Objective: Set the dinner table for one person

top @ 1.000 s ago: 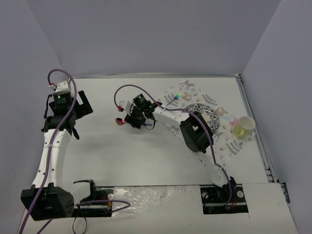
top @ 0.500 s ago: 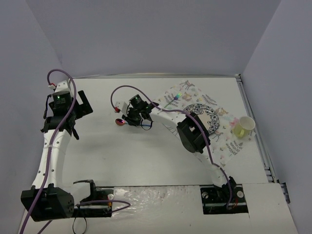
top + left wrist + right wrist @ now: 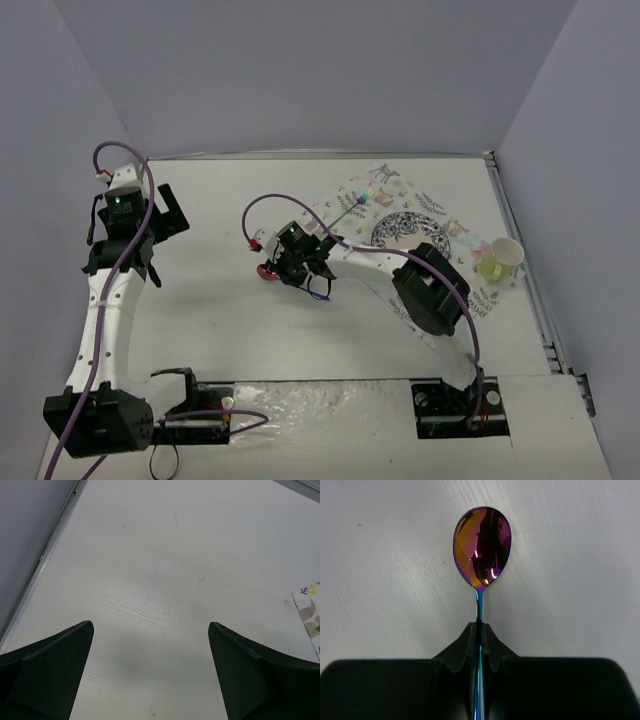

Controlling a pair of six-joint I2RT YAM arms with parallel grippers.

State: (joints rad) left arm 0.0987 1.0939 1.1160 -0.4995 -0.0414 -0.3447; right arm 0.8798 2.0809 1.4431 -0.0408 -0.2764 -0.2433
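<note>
My right gripper (image 3: 287,268) is shut on the handle of an iridescent purple-gold spoon (image 3: 266,272) over the middle of the white dinner table (image 3: 220,320). In the right wrist view the spoon's bowl (image 3: 482,547) sticks out past the closed gripper (image 3: 480,630), above the white tabletop (image 3: 380,555). My left gripper (image 3: 165,215) is open and empty at the far left; its wrist view shows the gripper (image 3: 150,630) with dark fingertips (image 3: 75,645) spread wide over bare table (image 3: 165,555).
A pastel animal-print cloth (image 3: 470,300) lies at the right, its corner also in the left wrist view (image 3: 310,610). On it are a patterned plate (image 3: 405,228), an iridescent fork (image 3: 352,210) and a yellow-green cup (image 3: 497,262). Grey walls enclose the table.
</note>
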